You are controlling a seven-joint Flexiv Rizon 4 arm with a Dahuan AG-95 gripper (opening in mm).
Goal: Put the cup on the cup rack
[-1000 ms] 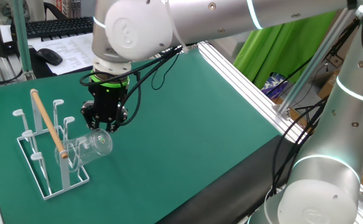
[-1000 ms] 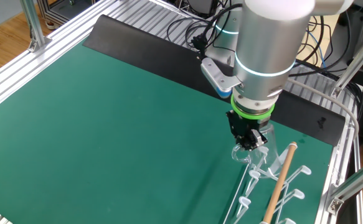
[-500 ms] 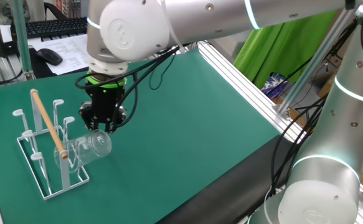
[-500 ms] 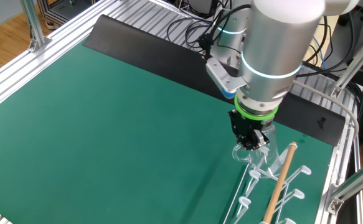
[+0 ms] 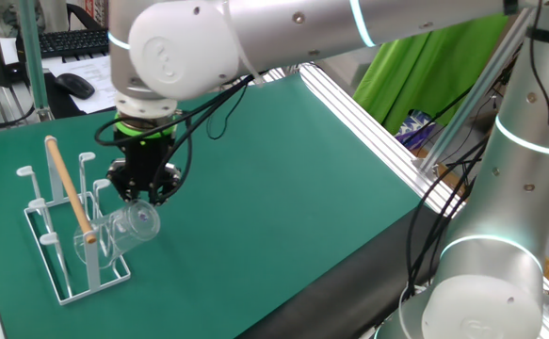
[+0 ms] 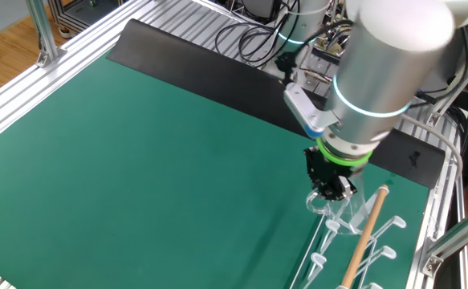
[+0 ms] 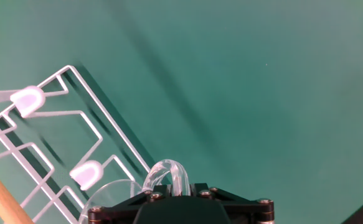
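Under tool (image 5: 140,198), cup (image 5: 135,223) rim half hidden; rack (image 5: 62,247) cropped.

One cup (image 5: 135,223), one cup rack (image 5: 62,235)

Cup (image 5: 135,223) over cup rack (image 5: 62,235)

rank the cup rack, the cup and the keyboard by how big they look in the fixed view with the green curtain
1. cup rack, largest.
2. cup, held tilted by the gripper over the rack.
3. keyboard, smallest, though it sits far back, so it looks smaller than it is.
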